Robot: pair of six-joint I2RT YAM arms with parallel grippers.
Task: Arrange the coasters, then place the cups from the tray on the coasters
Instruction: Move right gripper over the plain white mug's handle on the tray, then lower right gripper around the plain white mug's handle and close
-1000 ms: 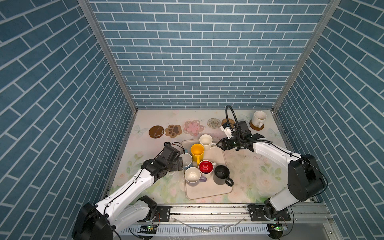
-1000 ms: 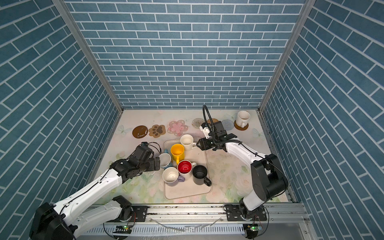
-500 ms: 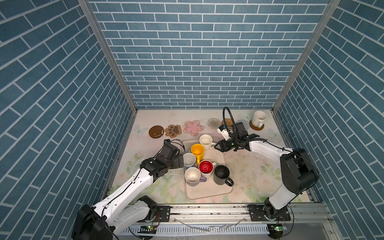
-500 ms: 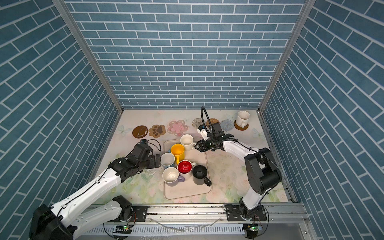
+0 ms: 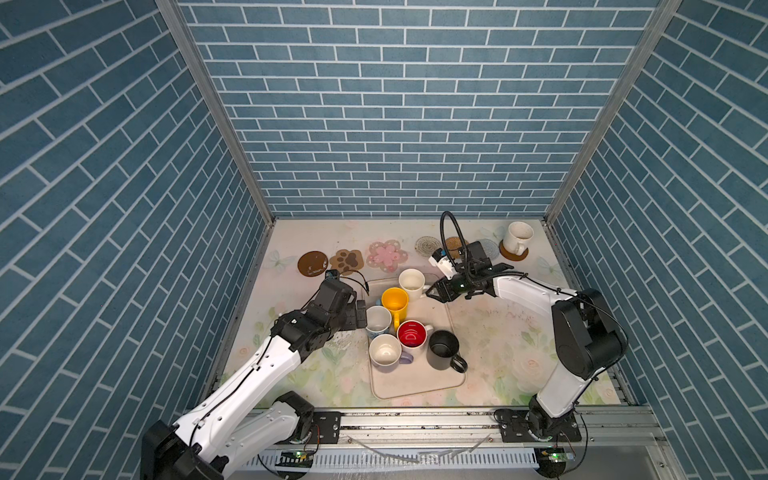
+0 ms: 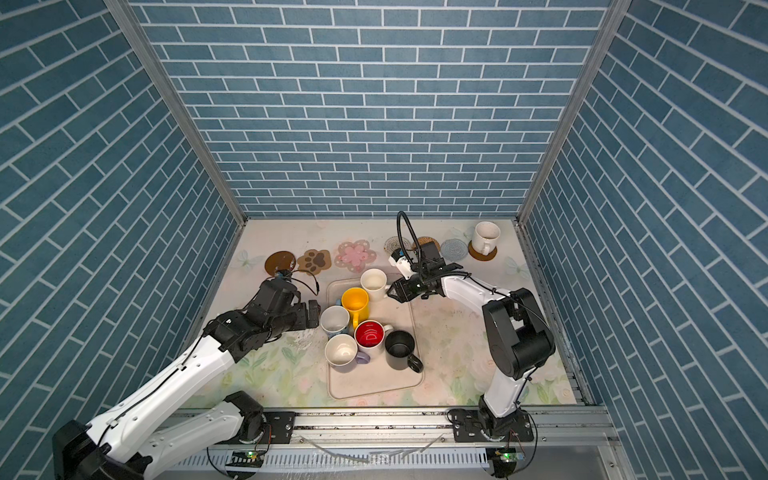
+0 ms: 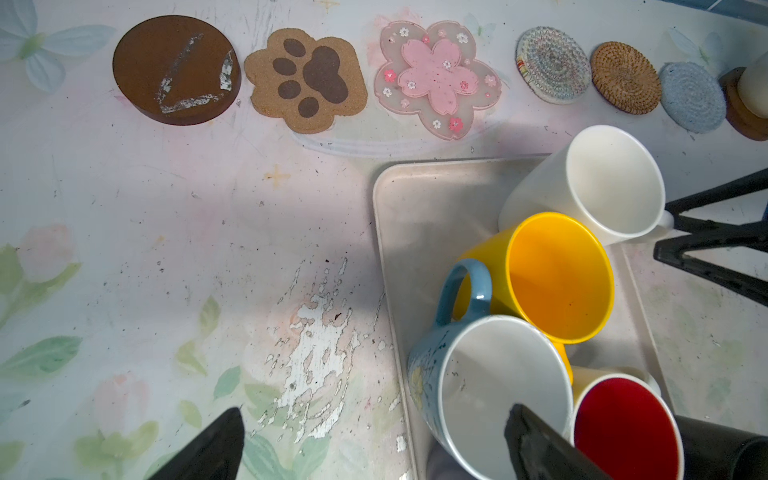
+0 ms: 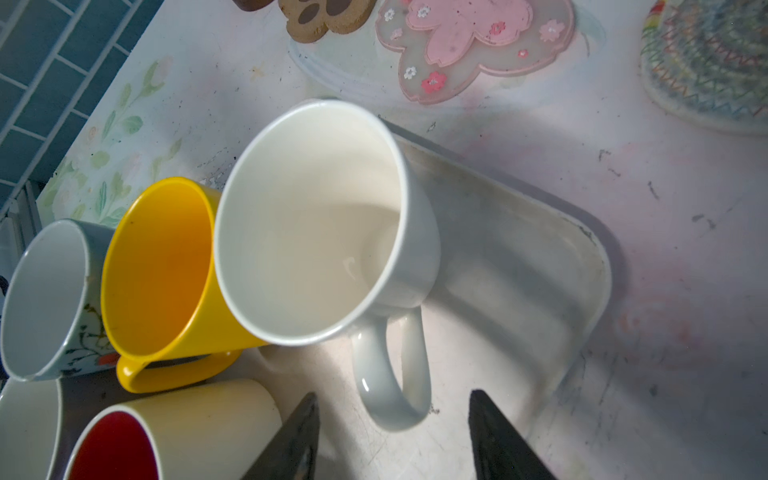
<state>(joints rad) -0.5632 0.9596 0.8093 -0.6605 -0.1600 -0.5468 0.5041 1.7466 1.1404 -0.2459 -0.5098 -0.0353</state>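
Note:
Seven coasters lie in a back row, from a brown disc (image 5: 312, 263) through a paw (image 5: 346, 261) and a pink flower (image 5: 386, 256) to a brown disc (image 5: 514, 252) under a cream cup (image 5: 517, 236). On the tray (image 5: 415, 382) stand cream-white (image 5: 411, 281), yellow (image 5: 395, 300), light blue (image 5: 377, 321), lavender (image 5: 385, 351), red-inside (image 5: 411, 334) and black (image 5: 444, 354) cups. My left gripper (image 7: 374, 440) is open, one finger (image 7: 536, 444) over the light blue cup's (image 7: 498, 386) mouth. My right gripper (image 8: 395, 432) is open astride the cream-white cup's handle (image 8: 390, 374), not touching.
The right arm (image 5: 523, 293) hides part of the rattan coaster (image 5: 453, 242). Blue brick walls close in the left, back and right sides. The yellow cup's handle (image 8: 174, 372) and the red-inside cup (image 8: 166, 428) crowd my right gripper's one side.
My right gripper has edged left toward the cream-white cup's handle while its arm folded in, and its jaws narrowed a little. My left gripper rose beside the light blue cup.

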